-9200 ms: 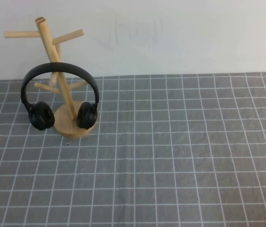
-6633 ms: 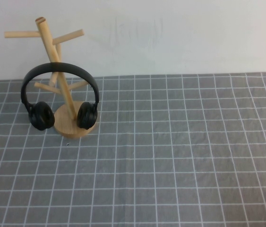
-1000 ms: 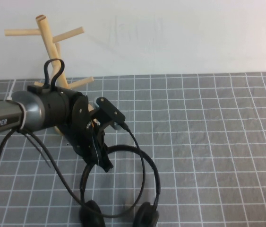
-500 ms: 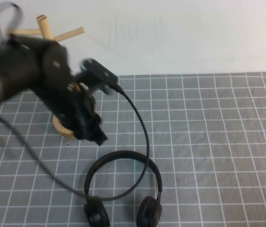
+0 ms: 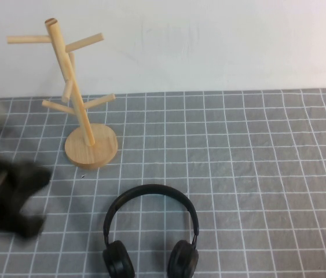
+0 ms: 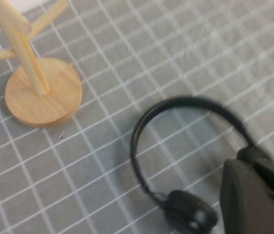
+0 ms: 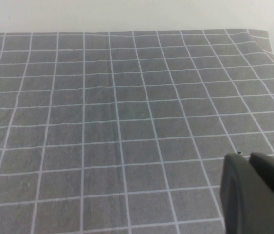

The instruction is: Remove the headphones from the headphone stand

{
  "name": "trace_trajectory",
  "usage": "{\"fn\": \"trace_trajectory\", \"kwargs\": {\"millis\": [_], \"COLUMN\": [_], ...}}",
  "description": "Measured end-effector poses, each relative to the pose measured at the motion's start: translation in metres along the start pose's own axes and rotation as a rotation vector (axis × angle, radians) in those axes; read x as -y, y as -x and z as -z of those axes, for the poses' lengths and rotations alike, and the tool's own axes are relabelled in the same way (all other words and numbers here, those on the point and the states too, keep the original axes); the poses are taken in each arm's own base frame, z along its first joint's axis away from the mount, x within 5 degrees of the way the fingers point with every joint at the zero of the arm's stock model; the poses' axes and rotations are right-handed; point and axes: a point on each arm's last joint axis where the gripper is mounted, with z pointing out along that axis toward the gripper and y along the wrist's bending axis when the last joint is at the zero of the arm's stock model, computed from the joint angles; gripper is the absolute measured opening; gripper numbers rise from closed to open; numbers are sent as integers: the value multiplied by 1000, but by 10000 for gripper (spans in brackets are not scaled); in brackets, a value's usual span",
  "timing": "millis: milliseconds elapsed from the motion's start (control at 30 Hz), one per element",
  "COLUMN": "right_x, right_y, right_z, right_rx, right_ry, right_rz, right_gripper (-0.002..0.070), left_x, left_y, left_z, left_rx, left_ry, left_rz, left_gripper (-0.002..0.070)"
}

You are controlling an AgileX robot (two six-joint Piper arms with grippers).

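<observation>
The black headphones (image 5: 151, 189) lie flat on the grey grid cloth at the front centre, headband toward the stand, ear cups at the front edge. They also show in the left wrist view (image 6: 175, 101). The wooden headphone stand (image 5: 83, 113) stands bare at the back left, also in the left wrist view (image 6: 44, 92). My left gripper (image 5: 32, 200) is a dark blur at the left edge, left of the headphones and apart from them; in its wrist view (image 6: 246, 158) it looks shut and empty. My right gripper (image 7: 246, 157) is shut, empty, over bare cloth, out of the high view.
The grey grid cloth (image 5: 255, 174) covers the table up to a white wall (image 5: 220, 40) at the back. The cloth's far edge and corner show in the right wrist view (image 7: 253, 34).
The headphones came off the stand and now lie on the cloth. My left arm has let them go and pulled back fast to the left edge.
</observation>
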Motion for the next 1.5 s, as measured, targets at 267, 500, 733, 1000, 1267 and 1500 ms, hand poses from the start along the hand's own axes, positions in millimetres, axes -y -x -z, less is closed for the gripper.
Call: {"fn": "trace_trajectory", "kwargs": {"millis": [267, 500, 733, 1000, 1267, 1500], "right_x": [0, 0, 0, 0, 0, 0], "right_y": [0, 0, 0, 0, 0, 0], "right_z": [0, 0, 0, 0, 0, 0], "right_rx": [0, 0, 0, 0, 0, 0], "right_ry": [0, -1, 2, 2, 4, 4], "right_rz": [0, 4, 0, 0, 1, 1], "right_gripper": [-6, -6, -6, -6, -6, -6], "left_x": [14, 18, 14, 9, 3, -11], "left_y": [-107, -148, -132, -123, -128, -149], "left_z": [40, 31, 15, 15, 9, -5], "left_rx": [461, 597, 556, 616, 634, 575], "left_ry": [-4, -31, -14, 80, 178, 377], "left_rz": [193, 247, 243, 90, 36, 159], "left_gripper": [-3, -3, -3, -3, -3, -3]}}
